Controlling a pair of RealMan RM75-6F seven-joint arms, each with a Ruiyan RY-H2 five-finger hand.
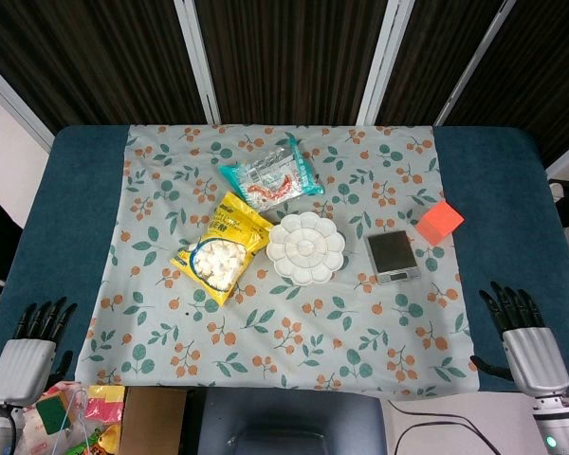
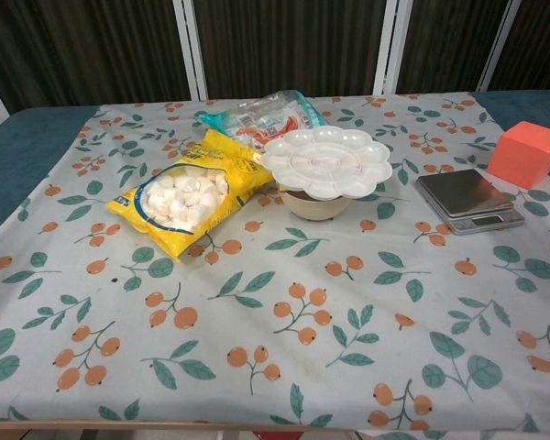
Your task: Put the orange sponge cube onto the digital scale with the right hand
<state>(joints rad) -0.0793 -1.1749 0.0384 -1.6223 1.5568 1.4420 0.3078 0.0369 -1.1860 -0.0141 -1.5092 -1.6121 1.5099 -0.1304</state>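
Note:
The orange sponge cube sits on the right edge of the floral cloth, just right of and slightly behind the digital scale. The scale's dark pan is bare. My right hand hangs at the near right edge of the table, fingers straight and apart, holding nothing, well short of the cube. My left hand is at the near left edge, fingers likewise extended and empty. Neither hand shows in the chest view.
A white flower-shaped palette dish stands left of the scale. A yellow marshmallow bag and a teal snack packet lie further left. The blue table borders the cloth.

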